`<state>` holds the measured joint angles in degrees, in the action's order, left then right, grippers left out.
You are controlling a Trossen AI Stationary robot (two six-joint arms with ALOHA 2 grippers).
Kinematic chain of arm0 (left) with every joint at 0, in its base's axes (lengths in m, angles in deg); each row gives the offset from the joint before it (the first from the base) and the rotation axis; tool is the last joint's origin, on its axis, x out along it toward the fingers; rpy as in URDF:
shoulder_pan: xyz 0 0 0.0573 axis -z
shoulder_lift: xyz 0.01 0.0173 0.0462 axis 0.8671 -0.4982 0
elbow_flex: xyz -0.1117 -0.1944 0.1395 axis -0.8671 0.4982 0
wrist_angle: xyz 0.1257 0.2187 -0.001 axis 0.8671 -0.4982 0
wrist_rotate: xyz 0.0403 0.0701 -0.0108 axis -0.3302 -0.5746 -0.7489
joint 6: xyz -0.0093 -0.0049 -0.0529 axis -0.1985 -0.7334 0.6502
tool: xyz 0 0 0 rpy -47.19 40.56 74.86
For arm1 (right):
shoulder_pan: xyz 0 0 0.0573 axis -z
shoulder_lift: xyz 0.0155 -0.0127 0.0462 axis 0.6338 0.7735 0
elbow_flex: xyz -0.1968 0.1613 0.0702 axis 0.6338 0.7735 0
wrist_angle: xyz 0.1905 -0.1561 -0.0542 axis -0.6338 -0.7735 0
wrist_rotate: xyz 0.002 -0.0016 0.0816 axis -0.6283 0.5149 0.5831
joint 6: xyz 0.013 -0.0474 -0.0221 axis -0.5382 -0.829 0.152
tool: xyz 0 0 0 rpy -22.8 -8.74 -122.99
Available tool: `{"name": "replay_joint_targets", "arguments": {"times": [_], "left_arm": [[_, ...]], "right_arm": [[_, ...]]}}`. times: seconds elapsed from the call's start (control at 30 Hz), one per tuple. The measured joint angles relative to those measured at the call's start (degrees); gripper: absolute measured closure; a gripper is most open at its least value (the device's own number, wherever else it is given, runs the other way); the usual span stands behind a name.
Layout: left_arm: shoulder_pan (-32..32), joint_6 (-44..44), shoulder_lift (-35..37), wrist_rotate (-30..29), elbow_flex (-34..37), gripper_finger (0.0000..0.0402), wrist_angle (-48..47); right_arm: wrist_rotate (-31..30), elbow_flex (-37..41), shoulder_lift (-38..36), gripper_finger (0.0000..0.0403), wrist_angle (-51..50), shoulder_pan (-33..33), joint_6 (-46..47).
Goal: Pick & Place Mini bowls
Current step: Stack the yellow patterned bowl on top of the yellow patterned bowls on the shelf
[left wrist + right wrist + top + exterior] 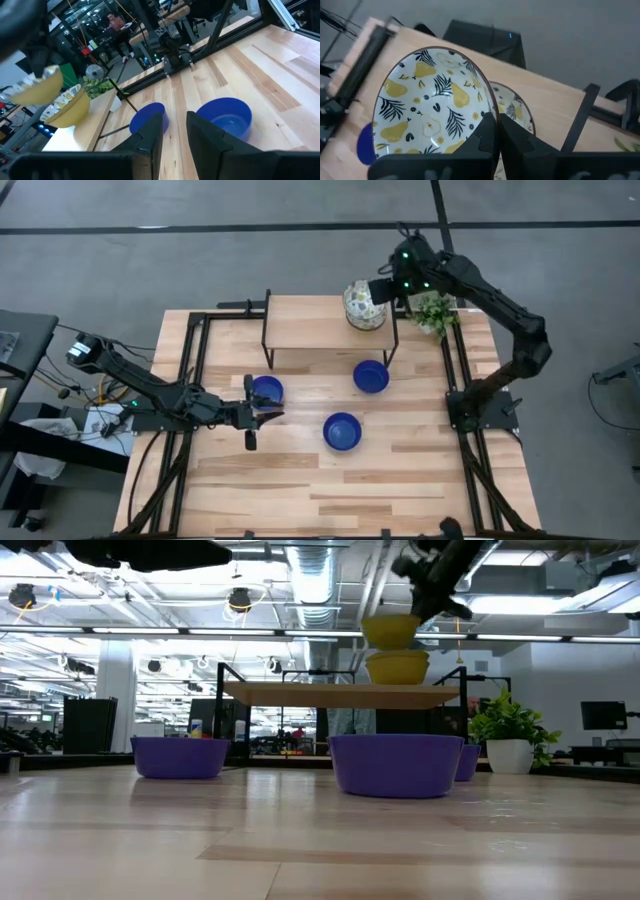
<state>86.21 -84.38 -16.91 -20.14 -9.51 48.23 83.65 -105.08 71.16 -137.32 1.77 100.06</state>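
Three blue mini bowls stand on the table; the low view shows them as. My right gripper is over the wooden shelf at the far side and is shut on a cream pear-patterned bowl. A second cream bowl sits on the shelf just below it. My left gripper is open and hangs high above the table near the left blue bowl, touching nothing. My right gripper holds the cream bowl by its rim, one finger inside the bowl and one outside. The fingers come from the table's right side, slanting down. The bowl is tilted and sits just above the cream bowl on the shelf.
A small green plant in a white pot stands on the table to the right of the shelf. The shelf's black legs stand behind the blue bowls. Black rails run along both table sides. Bare wood lies toward the near edge.
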Motion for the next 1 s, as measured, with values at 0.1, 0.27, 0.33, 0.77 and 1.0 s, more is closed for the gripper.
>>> {"name": "replay_joint_targets", "arguments": {"times": [0.1,0.27,0.33,0.77,1.0], "left_arm": [[0.0,0.97,0.0,0.0,0.0,0.0316,0.0],[0.0,1.01,0.0,0.01,0.0,0.0316,0.0],[0.0,1.01,0.0,0.0,0.0,0.0316,0.0],[0.0,1.02,0.0,0.02,-0.04,0.0316,0.33],[0.0,1.01,0.0,0.01,-0.04,0.0316,0.35]], "right_arm": [[0.55,0.0,1.87,0.0403,-0.36,1.24,-0.82],[1.5,0.02,2.87,0.0403,-1.33,2.24,-1.42],[1.53,0.02,2.8,0.0403,-1.01,2.22,-1.38],[0.69,0.02,4.56,0.0403,-4.02,2.42,-1.39],[0.56,0.04,4.64,0.0403,-4.63,2.42,-1.39]]}}
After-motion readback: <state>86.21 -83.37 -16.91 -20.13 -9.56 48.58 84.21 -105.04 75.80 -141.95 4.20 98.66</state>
